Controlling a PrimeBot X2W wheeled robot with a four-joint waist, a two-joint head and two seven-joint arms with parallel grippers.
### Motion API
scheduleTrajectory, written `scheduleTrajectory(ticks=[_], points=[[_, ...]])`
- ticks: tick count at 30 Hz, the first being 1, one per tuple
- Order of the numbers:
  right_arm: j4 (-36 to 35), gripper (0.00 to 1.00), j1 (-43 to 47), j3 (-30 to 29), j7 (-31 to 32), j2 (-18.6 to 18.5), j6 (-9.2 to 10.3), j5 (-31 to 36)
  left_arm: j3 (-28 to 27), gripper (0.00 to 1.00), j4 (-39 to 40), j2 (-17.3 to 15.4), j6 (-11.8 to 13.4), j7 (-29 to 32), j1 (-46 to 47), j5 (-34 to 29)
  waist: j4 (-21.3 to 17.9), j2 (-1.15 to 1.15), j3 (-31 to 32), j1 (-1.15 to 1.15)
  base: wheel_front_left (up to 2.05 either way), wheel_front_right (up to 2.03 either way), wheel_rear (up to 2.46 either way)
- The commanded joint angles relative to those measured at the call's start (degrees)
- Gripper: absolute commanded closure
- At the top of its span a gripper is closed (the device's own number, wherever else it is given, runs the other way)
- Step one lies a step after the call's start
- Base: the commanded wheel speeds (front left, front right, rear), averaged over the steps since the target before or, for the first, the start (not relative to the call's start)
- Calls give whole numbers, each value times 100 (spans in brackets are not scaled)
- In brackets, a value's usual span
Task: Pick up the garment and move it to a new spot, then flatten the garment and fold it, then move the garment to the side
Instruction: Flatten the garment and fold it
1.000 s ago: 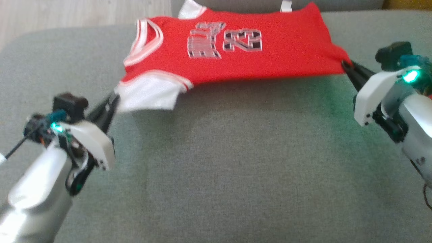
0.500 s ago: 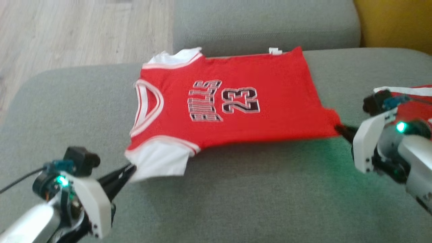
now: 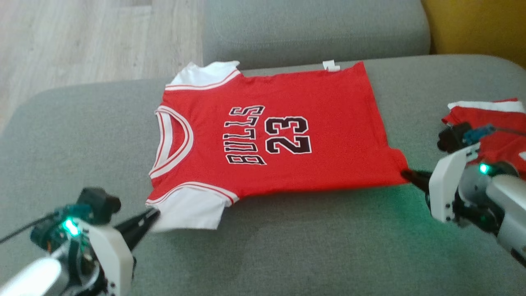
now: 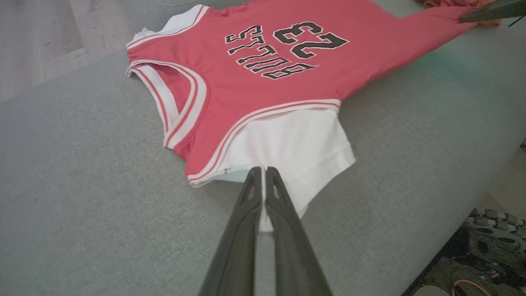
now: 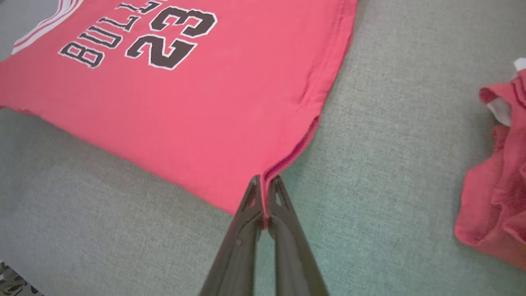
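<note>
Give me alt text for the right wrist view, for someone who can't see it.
The right gripper pinches the hem corner of the red Bulls 23 jersey, spread flat on the grey cushion. A second, crumpled red garment lies at the view's right edge.

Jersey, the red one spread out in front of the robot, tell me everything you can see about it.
The jersey is red fabric with short white sleeves, red-and-white striped trim at the neck, and BULLS 23 printed in black. It lies face up, nearly flat, on the grey cushion, neck toward the robot's left, hem toward its right. The left gripper is shut on the near sleeve; the right gripper is shut on the near hem corner, drawn to a point.
</note>
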State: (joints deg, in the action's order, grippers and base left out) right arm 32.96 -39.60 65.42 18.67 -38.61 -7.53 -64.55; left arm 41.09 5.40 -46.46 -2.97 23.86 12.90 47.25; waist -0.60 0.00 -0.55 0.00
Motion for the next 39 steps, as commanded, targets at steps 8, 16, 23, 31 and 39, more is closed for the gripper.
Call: scheduleTrajectory(ticks=[8,16,23,31,39], points=[[184,100,-606,-272,26,215,4,89,-242,100,-400,-57,-160,119,1121,-205,-46,0,-437,0,0,0,0],[505,100,-991,-463,73,477,4,53,-76,100,-1353,272,-376,263,2165,-335,-34,0,-832,0,0,0,0],[850,100,-1294,-563,108,682,4,75,184,100,-2019,489,-440,298,2959,-380,-33,0,-1090,0,0,0,0],[1262,100,-1567,-582,12,969,4,158,733,100,-2640,647,-450,10,3800,-474,-83,0,-1319,0,0,0,0],[1469,100,-1717,-558,-146,1152,4,168,1228,100,-3312,858,-451,-303,4498,-520,-163,0,-1517,0,0,0,0]])
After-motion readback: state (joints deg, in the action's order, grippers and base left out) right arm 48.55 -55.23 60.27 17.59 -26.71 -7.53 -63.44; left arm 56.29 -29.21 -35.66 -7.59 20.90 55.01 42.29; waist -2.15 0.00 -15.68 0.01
